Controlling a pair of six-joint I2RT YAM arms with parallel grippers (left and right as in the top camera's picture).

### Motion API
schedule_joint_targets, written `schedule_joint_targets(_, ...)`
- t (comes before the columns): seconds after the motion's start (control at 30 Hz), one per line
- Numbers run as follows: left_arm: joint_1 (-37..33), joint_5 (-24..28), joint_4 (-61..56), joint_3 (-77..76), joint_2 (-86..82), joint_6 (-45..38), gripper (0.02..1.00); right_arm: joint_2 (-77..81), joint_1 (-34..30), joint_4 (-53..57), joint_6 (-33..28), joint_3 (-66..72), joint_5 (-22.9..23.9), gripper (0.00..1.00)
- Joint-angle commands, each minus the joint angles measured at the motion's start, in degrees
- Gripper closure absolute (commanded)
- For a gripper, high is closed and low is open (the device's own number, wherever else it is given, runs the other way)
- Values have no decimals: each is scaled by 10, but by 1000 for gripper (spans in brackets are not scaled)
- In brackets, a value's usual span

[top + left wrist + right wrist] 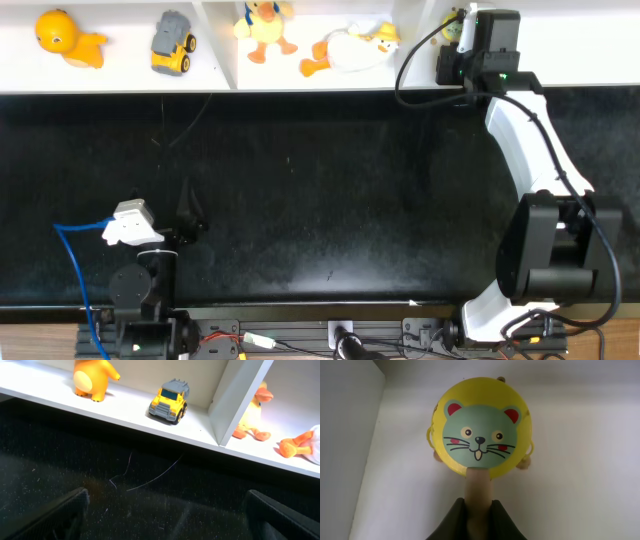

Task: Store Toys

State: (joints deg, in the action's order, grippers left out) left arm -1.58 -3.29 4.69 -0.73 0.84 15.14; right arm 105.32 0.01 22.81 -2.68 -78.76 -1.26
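From above, a white shelf [120,80] runs along the far edge of the black desk [330,200], and three of its compartments can be seen. The first holds two toys, one orange figure [68,38] and one toy truck [172,45]. The second also holds two, an upright plush duck [265,28] and a lying plush duck [350,48]. The right claw [452,55] is in the third with one drum rattle [456,27]. That makes five toys in all. The left claw [192,215] sits low over the desk near its own base, well apart from the shelf.

In the left wrist view, the left claw [166,495] has its two fingers spread wide with nothing between them, above bare desk [150,470]. Beyond it are the orange figure [92,377], the truck [169,402], one divider [240,400], the upright plush duck [252,415] and the orange feet of the lying plush duck [300,447].

In the right wrist view, the right claw [479,507] is clamped on the wooden handle [479,485] of the drum rattle [480,435]. The rattle has one yellow-rimmed cat face and lies over the shelf floor [590,460], beside a side wall [345,435].
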Motion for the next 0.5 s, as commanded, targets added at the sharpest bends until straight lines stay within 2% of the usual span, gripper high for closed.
schedule_joint_targets(0.03,-1,-5,-1,3,-7,10,20,3,3,-1,-9,-13,-6,384)
schedule_joint_targets(0.07,-1,-5,-1,3,-7,10,20,3,3,-1,-7,-13,-6,259)
schedule_joint_targets(0.13,-1,-5,-1,3,-7,10,20,2,3,2,-1,-13,-6,176)
schedule_joint_targets(0.17,-1,-5,-1,3,-7,10,20,-1,3,7,2,-14,-6,60)
schedule_joint_targets(0.2,0,-5,-1,3,-7,10,20,-9,3,22,17,-15,1,3)
schedule_joint_targets(0.3,-1,-5,-1,3,-7,10,20,-38,3,67,48,-18,28,5)
schedule_joint_targets(0.43,-1,-5,-1,3,-7,10,23,-106,1,161,117,-18,111,3)
schedule_joint_targets(0.47,-1,-5,-1,3,-7,10,20,-145,-5,219,165,-18,151,5)
schedule_joint_targets(0.5,-1,-5,-1,3,-7,10,20,-165,-11,246,188,-18,165,7)
